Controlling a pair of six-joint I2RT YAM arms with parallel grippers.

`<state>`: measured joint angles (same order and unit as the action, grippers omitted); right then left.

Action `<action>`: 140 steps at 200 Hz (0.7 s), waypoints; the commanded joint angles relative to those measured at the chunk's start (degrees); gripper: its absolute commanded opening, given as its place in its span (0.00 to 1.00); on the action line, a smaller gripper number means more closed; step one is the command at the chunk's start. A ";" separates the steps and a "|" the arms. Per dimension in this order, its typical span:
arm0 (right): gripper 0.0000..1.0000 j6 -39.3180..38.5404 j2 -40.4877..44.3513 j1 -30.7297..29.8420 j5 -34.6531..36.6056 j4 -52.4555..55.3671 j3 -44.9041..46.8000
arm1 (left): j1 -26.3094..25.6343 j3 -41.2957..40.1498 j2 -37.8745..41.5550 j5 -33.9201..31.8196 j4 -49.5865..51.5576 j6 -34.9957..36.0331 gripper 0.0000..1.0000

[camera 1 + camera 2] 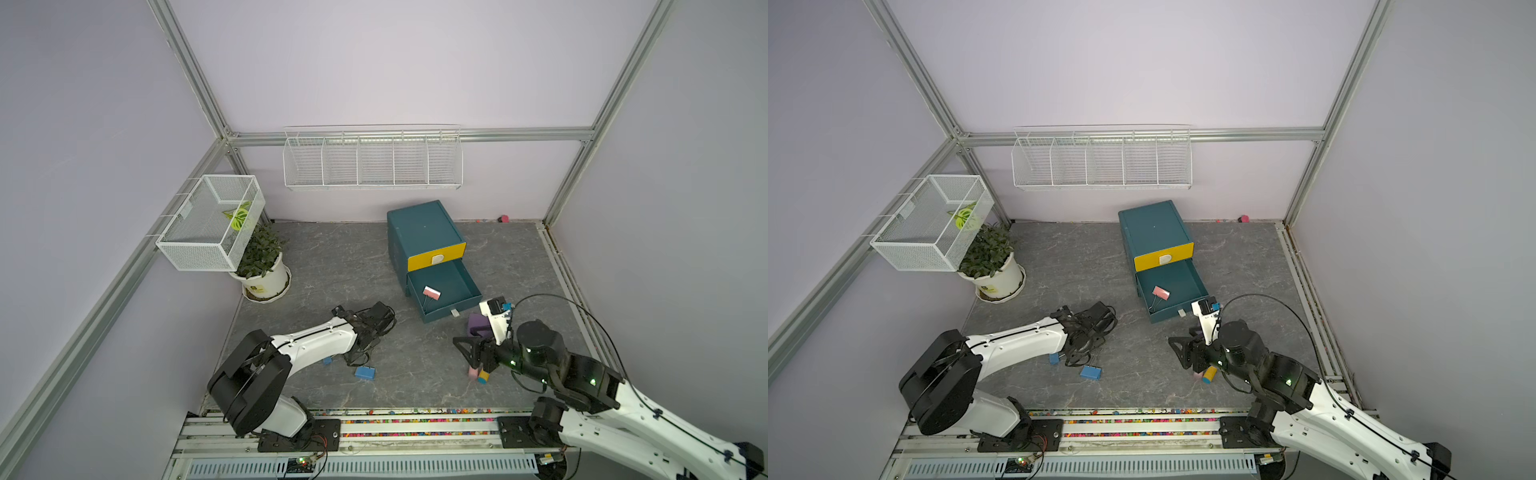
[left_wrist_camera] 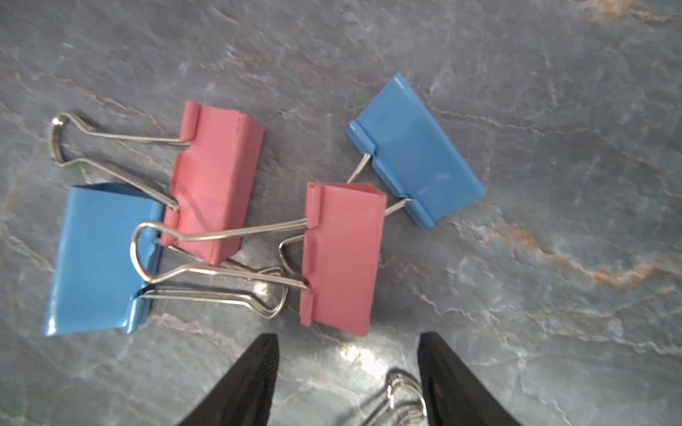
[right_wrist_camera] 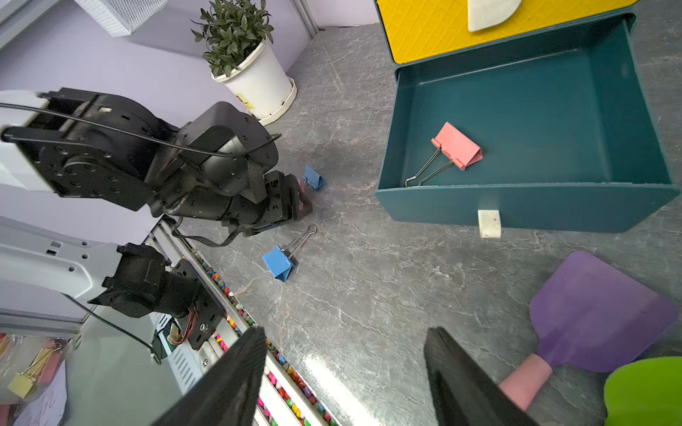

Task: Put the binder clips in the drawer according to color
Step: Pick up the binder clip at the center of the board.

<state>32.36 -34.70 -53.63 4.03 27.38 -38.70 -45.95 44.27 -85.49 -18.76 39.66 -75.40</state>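
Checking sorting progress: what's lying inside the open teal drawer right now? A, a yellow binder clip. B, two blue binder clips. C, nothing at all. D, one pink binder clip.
D: a single pink binder clip lies alone on the floor of the teal drawer.

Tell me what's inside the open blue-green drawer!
One pink binder clip lies inside the open drawer; the rest looks bare. The yellow drawer above hides its very back.

Premises presented as a robotics laboratory test cell: lilac panel walls within aluminium extrusion framing, robot arms bolted to a base rail, with wire baskets and a potted plant as props.
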 commanded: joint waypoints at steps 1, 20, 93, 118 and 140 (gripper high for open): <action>0.74 0.90 0.33 -0.32 0.01 -1.49 1.25 | 0.39 -0.69 -0.38 -2.09 -2.06 2.29 0.64; 0.74 1.03 0.33 -0.34 -0.08 -1.60 1.43 | 0.75 -0.16 -0.70 -3.09 -1.29 2.88 0.62; 0.74 1.13 0.16 -0.29 0.01 -1.58 1.43 | 1.22 0.00 -2.55 -4.41 -0.99 3.81 0.54; 0.74 1.16 0.26 -0.26 0.05 -1.36 1.34 | 1.28 0.37 -3.45 -5.03 -1.08 4.12 0.52; 0.74 1.21 0.42 -0.33 0.18 -1.24 1.44 | 1.29 0.42 -3.76 -5.45 -1.49 4.30 0.46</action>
<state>32.82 -34.70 -53.63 4.03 27.11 -38.20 -44.99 43.99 -88.36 -22.87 38.61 -72.03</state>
